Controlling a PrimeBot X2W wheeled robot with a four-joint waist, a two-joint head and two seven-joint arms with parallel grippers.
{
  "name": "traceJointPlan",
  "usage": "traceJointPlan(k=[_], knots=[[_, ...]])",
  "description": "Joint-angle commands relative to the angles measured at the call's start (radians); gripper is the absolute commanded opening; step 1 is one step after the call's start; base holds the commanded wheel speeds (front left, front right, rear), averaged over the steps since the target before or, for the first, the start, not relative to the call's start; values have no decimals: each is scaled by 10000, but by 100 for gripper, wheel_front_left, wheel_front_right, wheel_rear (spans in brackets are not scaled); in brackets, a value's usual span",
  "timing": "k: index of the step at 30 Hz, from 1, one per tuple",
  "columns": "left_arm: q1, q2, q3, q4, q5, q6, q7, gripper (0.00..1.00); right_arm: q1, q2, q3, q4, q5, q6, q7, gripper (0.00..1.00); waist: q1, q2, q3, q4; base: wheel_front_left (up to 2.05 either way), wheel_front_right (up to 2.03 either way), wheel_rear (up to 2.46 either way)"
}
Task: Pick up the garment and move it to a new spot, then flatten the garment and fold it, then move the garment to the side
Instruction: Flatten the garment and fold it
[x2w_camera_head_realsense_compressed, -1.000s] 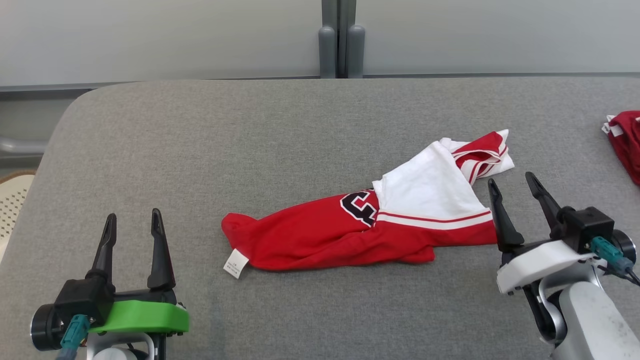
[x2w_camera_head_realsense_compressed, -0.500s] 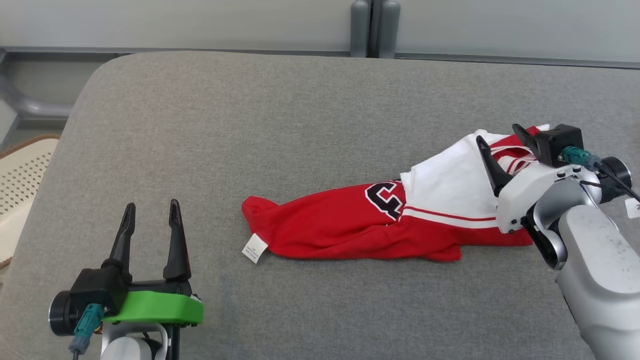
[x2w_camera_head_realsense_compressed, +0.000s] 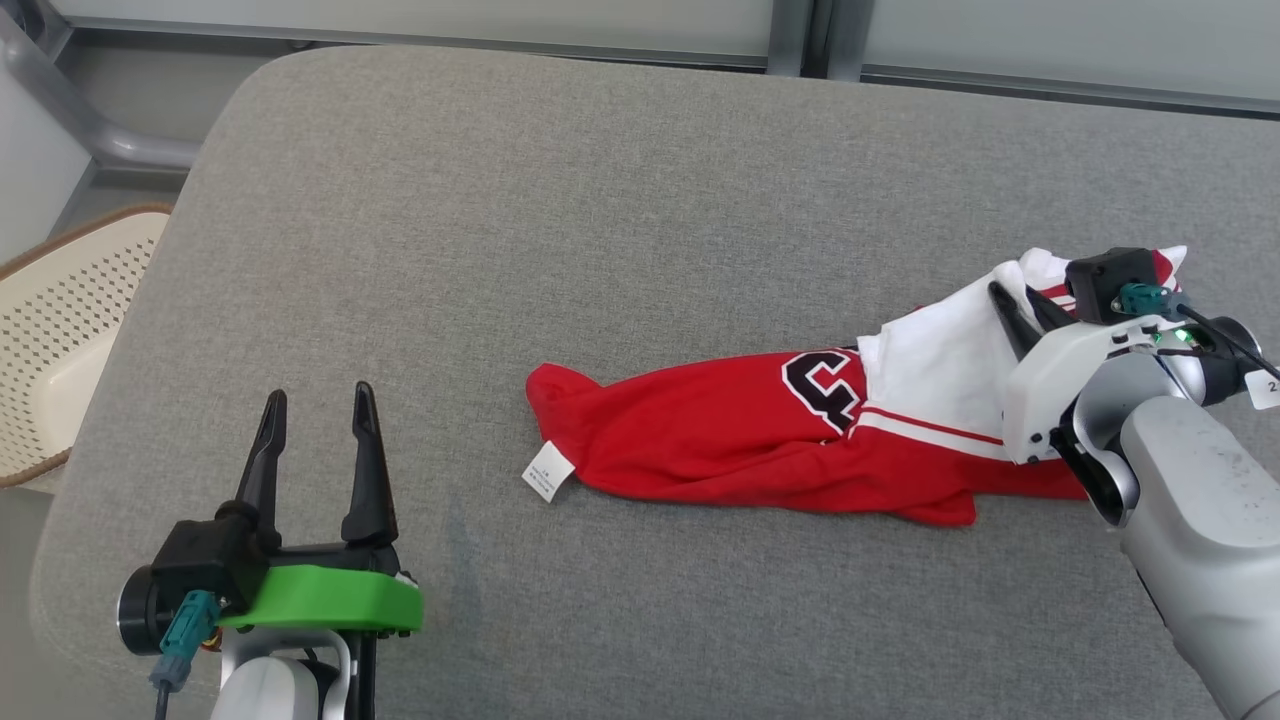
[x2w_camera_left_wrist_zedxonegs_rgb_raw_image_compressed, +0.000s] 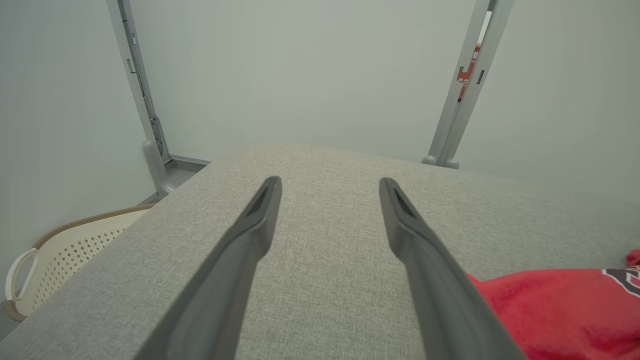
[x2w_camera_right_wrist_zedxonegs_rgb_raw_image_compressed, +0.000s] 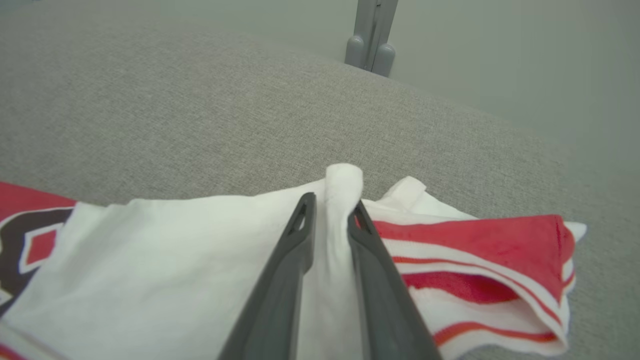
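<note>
Red-white garment (x2w_camera_head_realsense_compressed: 700, 440), perhaps jersey, bunched lengthwise (white fold pinched)

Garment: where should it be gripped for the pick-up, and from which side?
Grip the raised white fold at the striped end of the garment, coming from the robot's right, low over the grey surface. That end bunches upward, giving fingers cloth to close on; the right pincer is shut on it.

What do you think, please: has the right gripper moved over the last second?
Yes. The right gripper advanced from beside the garment onto its white part, fingers pinching a fold.
</note>
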Motion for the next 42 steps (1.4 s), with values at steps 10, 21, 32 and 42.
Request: traceJointPlan(k=[10,21,32,42], knots=[[301,-4,84,172,27,32,-25,100,507,-296,524,-235,191,1,-2300,0,0,0,-711,-729,0,0,0],[732,0,261,320,122,-82,-25,100,4406,-1046,151,-3692,390,1,-2648,0,0,0,-1124,-1979,0,0,0],[525,3,301,381,160,-152,-25,100,7905,-660,-1556,-5349,699,1,-2353,0,0,0,-875,-2543,0,0,0],[506,4,220,444,211,-173,-26,100,8423,-313,-2453,-5562,524,1,-2274,100,0,0,-947,-2458,0,0,0]])
